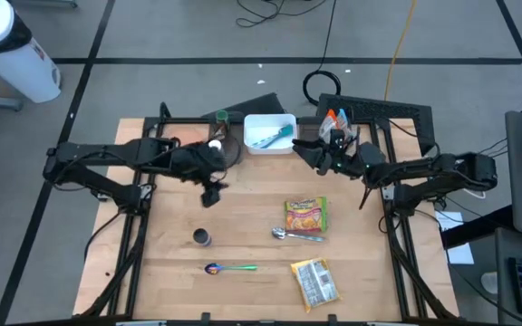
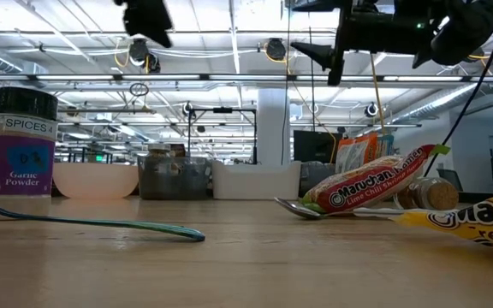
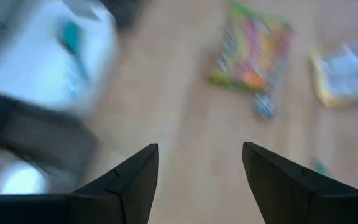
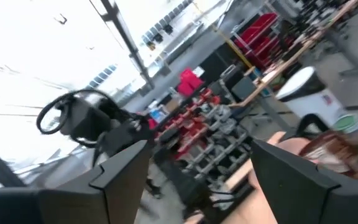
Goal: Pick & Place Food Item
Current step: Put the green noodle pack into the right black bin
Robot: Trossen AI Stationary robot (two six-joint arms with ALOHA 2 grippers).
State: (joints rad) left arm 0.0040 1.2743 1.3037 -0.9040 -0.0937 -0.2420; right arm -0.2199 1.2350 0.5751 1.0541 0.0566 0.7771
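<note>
A: The yellow-and-red ramen noodle packet — where is it seen?

B: It is laid flat on the light wooden table, with nothing gripped around it. A metal spoon is found touching its near edge. Nearer than the packet, a yellow-and-silver noodle pack and a blue-handled spoon are seen; a small dark spice jar is placed to its left.

A: And the grippers?

B: The left gripper is held above the table, left of the packet, fingers parted, nothing grasped. Beyond the packet, the right gripper is raised with fingers spread and empty, beside a white rectangular bin.
</note>
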